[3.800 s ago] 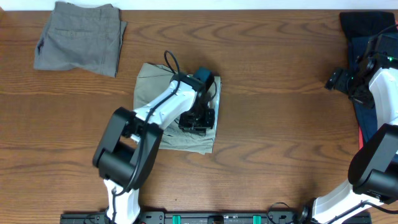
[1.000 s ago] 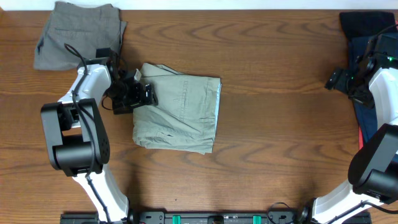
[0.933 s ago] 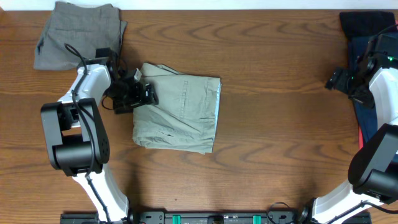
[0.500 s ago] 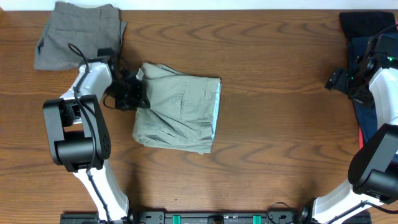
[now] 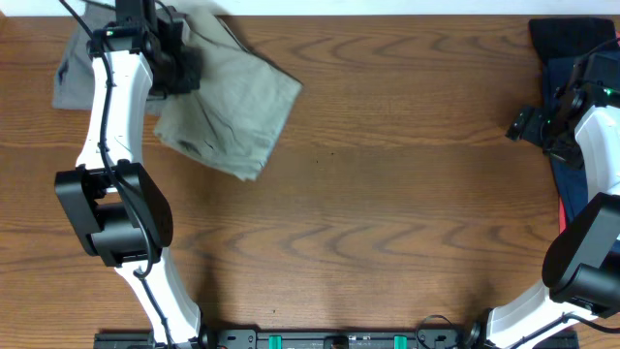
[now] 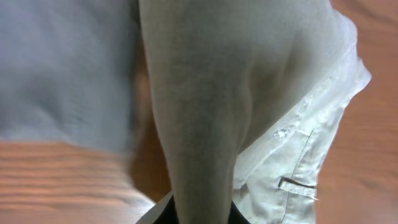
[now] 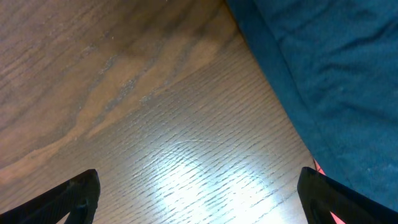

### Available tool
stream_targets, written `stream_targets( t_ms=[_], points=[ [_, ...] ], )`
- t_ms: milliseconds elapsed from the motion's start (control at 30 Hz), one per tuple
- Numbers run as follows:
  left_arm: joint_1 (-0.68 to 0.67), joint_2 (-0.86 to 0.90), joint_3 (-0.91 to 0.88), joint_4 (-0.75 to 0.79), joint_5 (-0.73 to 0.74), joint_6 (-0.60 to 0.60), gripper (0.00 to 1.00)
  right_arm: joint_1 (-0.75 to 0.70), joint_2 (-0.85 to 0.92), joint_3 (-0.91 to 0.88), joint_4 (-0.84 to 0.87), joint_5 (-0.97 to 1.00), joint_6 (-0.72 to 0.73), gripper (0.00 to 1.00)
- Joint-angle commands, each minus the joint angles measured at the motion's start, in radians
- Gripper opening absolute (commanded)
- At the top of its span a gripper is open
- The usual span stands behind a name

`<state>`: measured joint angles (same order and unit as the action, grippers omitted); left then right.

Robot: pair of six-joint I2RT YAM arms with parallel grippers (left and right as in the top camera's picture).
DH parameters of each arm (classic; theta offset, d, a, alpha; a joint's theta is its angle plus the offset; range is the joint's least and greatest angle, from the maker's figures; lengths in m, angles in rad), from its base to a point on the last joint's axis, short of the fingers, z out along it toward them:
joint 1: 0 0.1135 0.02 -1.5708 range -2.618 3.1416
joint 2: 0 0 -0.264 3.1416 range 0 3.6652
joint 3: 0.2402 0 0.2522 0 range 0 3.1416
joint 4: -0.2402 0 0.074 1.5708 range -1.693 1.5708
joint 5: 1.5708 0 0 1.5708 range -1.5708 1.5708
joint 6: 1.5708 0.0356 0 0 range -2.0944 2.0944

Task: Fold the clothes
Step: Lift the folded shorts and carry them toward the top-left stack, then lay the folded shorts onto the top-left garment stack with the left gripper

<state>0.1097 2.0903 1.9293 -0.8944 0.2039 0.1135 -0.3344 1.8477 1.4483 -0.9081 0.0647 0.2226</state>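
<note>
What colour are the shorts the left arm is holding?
The shorts are plain pale khaki-green; clearest in the overhead view.

clothes [image 5: 228, 102] back left, other garment [image 5: 567, 58] right

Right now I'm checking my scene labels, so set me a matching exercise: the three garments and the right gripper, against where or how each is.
Things:
1 pale khaki shorts
2 grey-brown shorts
3 navy garment
4 right gripper

States:
a at the far right
b open, holding nothing
c pinched by the left gripper
d far-left corner, partly hidden

Pairs: 1-c, 2-d, 3-a, 4-b.
</note>
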Motion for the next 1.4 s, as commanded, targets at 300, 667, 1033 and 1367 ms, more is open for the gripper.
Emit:
stream_targets(
  t_ms=[300,667,1033,1367],
  points=[
    [0.008,0.001,0.08,0.222,-0.304,0.029,0.06,-0.005,-0.013,0.01,0.0,0.01,-0.011,0.99],
    [0.008,0.001,0.099,0.321,-0.372,0.028,0.06,-0.005,-0.013,0.01,0.0,0.01,-0.011,0.99],
    [0.044,0.001,0.095,0.382,-0.38,-0.002,0.06,-0.005,-0.013,0.01,0.0,0.01,-0.011,0.99],
    [0.092,0.063,0.076,0.44,-0.381,-0.002,0.06,-0.005,-0.013,0.01,0.0,0.01,-0.011,0.99]
  ],
)
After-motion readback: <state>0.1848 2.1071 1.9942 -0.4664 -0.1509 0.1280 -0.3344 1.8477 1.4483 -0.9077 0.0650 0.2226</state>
